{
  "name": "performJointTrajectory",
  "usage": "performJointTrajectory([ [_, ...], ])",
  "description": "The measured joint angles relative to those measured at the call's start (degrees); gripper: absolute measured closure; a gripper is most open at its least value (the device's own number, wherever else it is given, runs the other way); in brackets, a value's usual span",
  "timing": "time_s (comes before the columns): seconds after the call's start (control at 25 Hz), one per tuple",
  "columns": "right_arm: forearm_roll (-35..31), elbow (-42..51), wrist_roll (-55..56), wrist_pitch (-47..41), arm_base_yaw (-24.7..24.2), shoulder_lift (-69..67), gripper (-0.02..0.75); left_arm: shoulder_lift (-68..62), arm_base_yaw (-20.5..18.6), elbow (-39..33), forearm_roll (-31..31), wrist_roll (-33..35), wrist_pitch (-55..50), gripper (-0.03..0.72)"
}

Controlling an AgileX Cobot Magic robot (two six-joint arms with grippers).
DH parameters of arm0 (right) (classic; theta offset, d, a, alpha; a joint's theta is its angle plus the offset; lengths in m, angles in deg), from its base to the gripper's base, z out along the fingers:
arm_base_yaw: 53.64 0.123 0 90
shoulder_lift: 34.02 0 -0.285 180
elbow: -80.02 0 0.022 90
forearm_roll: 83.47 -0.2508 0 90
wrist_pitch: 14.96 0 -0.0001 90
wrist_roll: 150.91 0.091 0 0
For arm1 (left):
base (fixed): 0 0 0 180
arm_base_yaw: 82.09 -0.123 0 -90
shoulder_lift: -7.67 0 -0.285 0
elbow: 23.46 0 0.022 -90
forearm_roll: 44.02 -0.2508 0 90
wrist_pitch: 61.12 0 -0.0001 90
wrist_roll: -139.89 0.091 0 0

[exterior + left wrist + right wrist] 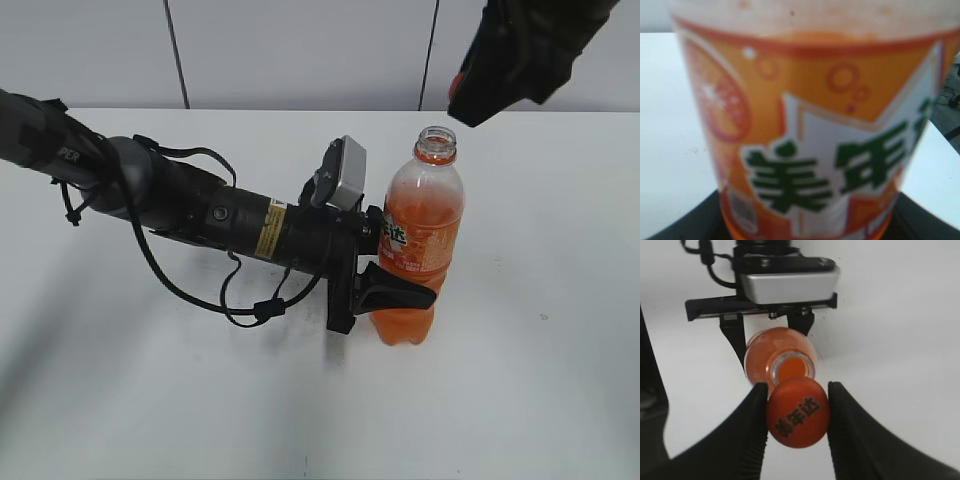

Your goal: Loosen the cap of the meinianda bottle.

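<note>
The meinianda bottle [418,245] stands upright on the white table, its mouth open and uncapped. It fills the left wrist view [810,130] and shows from above in the right wrist view [775,352]. My left gripper [385,283] is shut on the bottle's lower body at the label. My right gripper [797,412] is shut on the orange cap [798,412], which is off the bottle and held above its open mouth. In the exterior view the right gripper [470,95] is at the upper right, above the bottle, with a sliver of the cap [455,85] showing.
The white table [520,380] spreads around the bottle. The left arm [200,215] with its looping cables lies across the table's left half. A pale wall with dark seams stands behind.
</note>
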State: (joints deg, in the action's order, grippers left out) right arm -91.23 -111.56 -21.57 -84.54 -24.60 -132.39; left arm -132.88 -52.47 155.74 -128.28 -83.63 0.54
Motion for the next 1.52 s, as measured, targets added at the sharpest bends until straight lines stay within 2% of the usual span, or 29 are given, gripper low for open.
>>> performJointTrajectory([
  [0.12,6.08,0.0,19.12,-0.04,-1.32,0.34,0.466,0.0,0.0,0.0,0.0,0.0,0.0,0.291],
  [0.28,7.76,0.12,32.26,-0.11,-5.4,0.46,0.466,0.0,0.0,0.0,0.0,0.0,0.0,0.291],
  [0.56,6.01,4.95,39.64,3.17,-18.21,0.87,0.466,0.0,0.0,0.0,0.0,0.0,0.0,0.291],
  [0.72,4.45,13.5,40.02,13.51,-23.89,0.87,0.466,0.0,0.0,0.0,0.0,0.0,0.19,0.291],
  [0.88,4.14,22.42,40.09,27.16,-24.91,-0.36,0.466,0.0,0.0,0.0,0.0,0.0,0.19,0.291],
  [1.08,2.35,29.1,40.09,37.89,-24.91,-8.89,0.466,0.0,0.0,0.0,0.0,0.0,0.23,0.291],
  [1.32,-0.56,29.84,40.09,46.13,-25.01,-18.06,0.466,0.0,0.0,0.0,0.06,0.0,0.23,0.291],
  [1.52,-1.46,29.86,40.18,48.74,-25.01,-21.49,0.466,0.0,0.0,0.0,0.68,0.0,0.25,0.291],
])
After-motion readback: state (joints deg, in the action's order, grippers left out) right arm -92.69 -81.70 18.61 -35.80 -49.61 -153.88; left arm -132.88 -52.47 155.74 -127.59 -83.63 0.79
